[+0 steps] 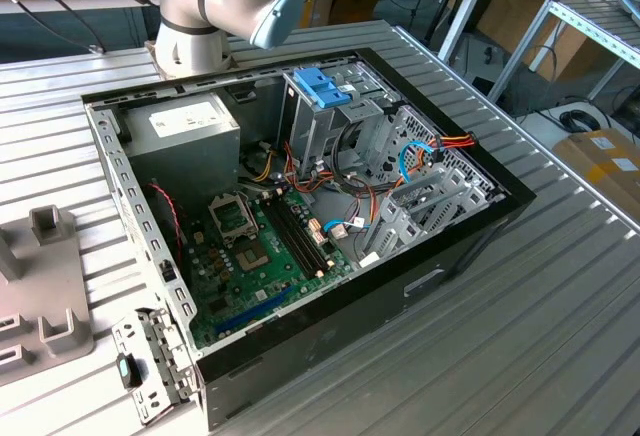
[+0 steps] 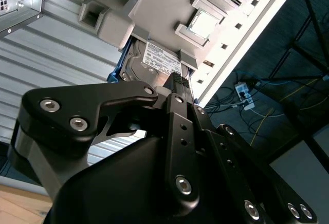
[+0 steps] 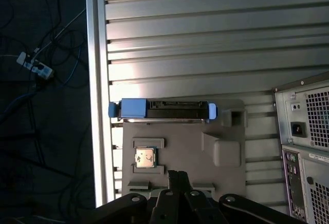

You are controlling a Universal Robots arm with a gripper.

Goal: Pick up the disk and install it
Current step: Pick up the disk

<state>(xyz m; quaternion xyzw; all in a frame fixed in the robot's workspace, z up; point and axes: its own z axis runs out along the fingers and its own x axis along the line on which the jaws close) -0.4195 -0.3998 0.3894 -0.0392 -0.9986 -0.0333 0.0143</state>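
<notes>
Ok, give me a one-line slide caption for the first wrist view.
Disk with blue edges at the grey holder end on the slatted table, computer case nearby.

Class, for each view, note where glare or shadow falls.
First wrist view: glare bands streak the ribbed silver metal table near the blue-framed rectangular hard disk. Second wrist view: the square silver chip gleams white. Exterior view: the open black computer case is shaded inside.
</notes>
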